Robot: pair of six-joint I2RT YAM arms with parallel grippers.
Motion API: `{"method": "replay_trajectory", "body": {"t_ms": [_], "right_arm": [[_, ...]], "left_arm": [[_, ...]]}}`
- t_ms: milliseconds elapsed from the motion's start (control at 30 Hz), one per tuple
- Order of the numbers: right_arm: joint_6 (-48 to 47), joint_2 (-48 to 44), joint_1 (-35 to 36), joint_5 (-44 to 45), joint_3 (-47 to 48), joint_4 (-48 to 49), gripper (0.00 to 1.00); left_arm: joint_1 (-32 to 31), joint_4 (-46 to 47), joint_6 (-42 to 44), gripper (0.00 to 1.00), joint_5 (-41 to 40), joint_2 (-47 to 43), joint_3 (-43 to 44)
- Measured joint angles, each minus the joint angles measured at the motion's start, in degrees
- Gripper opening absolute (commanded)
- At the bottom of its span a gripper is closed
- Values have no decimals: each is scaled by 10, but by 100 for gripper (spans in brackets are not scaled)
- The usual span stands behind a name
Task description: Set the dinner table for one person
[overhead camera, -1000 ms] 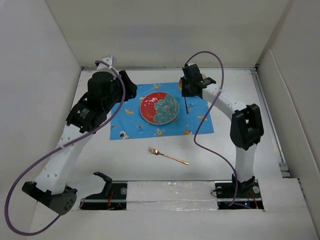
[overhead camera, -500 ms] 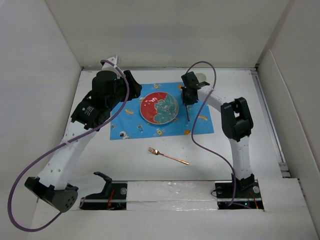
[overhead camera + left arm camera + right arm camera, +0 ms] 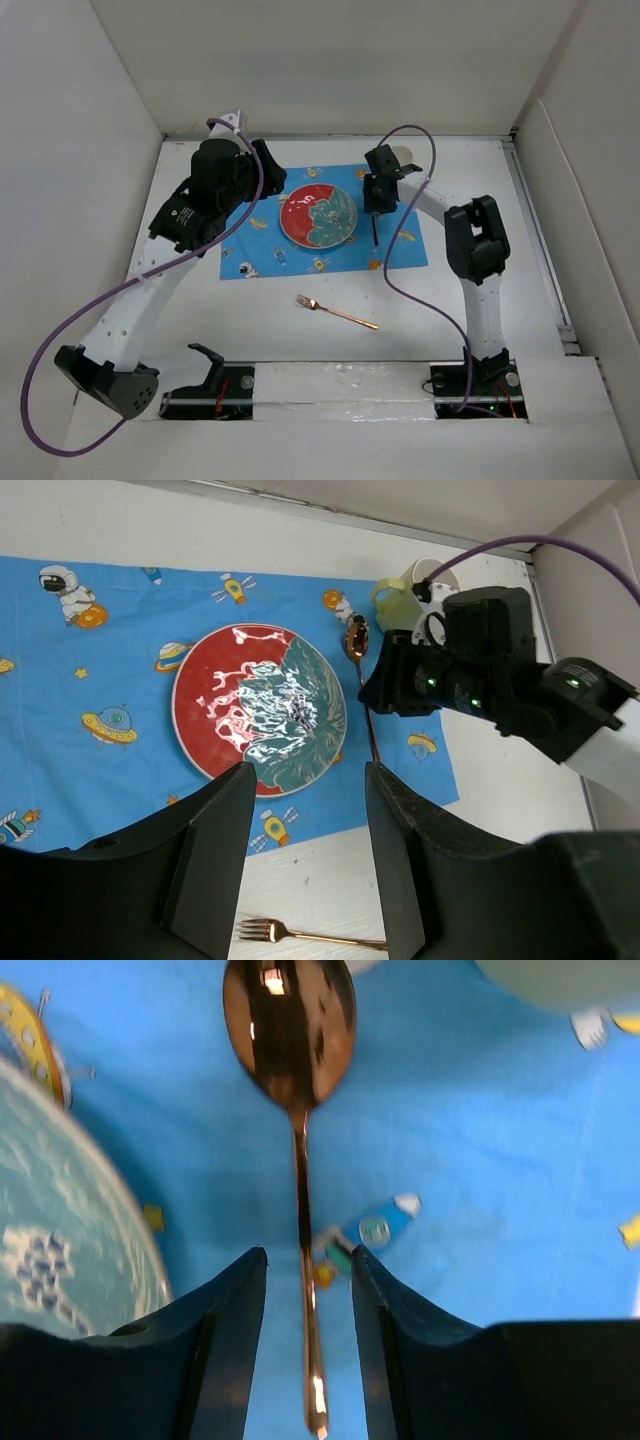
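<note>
White walls boxed in the white desk (image 3: pixel 260 320), which bore a blue cartoon-print cloth (image 3: pixel 300 262) and red-and-teal plate (image 3: pixel 318 216). Beside the plate lay a copper spoon (image 3: pixel 298 1160) (bowl farthest), its handle between the parted jaws of the right pincer (image 3: pixel 307 1255), ungripped. Above, the left pincer (image 3: pixel 308 780) hovered open.

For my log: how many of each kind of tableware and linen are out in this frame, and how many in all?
Plate: 1
Spoon: 1
Fork: 1
Cup, partly hidden by the right arm: 1
Blue printed cloth: 1
Total: 5
</note>
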Motion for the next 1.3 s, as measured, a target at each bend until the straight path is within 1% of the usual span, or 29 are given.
{"method": "replay_trajectory", "body": {"t_ms": [33, 67, 100, 133, 167, 233, 267, 300, 367, 400, 433, 467, 500, 533, 567, 600, 667, 867, 933, 967, 1000, 1067, 1100, 1300], "right_arm": [[-2, -14, 0, -2, -13, -2, 45], [-3, -34, 2, -5, -30, 0, 37], [-9, -51, 2, -9, -43, 0, 0], [-9, -86, 4, -11, -65, 0, 0], [-15, -116, 8, -16, -85, 11, 0], [-17, -193, 23, -38, -143, 35, 0], [-20, -232, 35, -54, -170, 40, 0], [-23, -268, 54, -66, -195, 50, 0], [-28, -328, 108, -87, -244, 72, 0], [-29, -348, 139, -96, -268, 82, 15], [-28, -362, 173, -103, -291, 87, 26], [-27, -369, 206, -110, -313, 89, 35], [-27, -371, 237, -117, -333, 88, 51], [-26, -371, 265, -121, -352, 87, 56], [-27, -368, 289, -122, -369, 83, 58], [-28, -364, 309, -123, -384, 80, 59], [-28, -353, 335, -119, -402, 71, 59], [-32, -300, 358, -84, -403, 68, 59], [-36, -279, 369, -70, -398, 67, 55], [-42, -266, 377, -58, -393, 68, 50], [-44, -257, 385, -51, -383, 67, 37], [-50, -238, 402, -31, -364, 69, 15], [-52, -229, 408, -21, -354, 69, 0], [-55, -189, 450, 8, -298, 57, 0]], "left_arm": [[0, 1, 0, 45, -1, 1, 0], [0, 2, 1, 44, -1, 3, 0], [0, 3, 3, 42, -3, 6, 0], [0, 4, 3, 42, -3, 9, 0], [0, 4, 5, 35, -5, 12, 1], [0, 3, 10, 19, -7, 21, 5], [0, 3, 13, 7, -8, 26, 9], [0, 3, 16, 2, -10, 29, 14], [0, 2, 21, 0, -13, 34, 24], [0, 2, 23, 0, -15, 35, 28], [0, 1, 25, 0, -18, 35, 33], [0, 0, 27, 7, -20, 35, 37], [0, -2, 31, 14, -23, 35, 41], [0, -2, 33, 21, -27, 35, 45], [0, -4, 34, 31, -30, 35, 49], [0, -9, 37, 34, -33, 36, 54], [0, -16, 38, 37, -39, 39, 67], [0, -24, 42, 38, -49, 46, 96], [0, -27, 42, 38, -50, 45, 97], [0, -30, 41, 38, -51, 45, 96], [0, -31, 41, 38, -52, 45, 96], [0, -33, 41, 38, -53, 42, 94], [0, -34, 41, 38, -54, 38, 93], [0, -38, 41, 38, -62, 9, 81]]}}
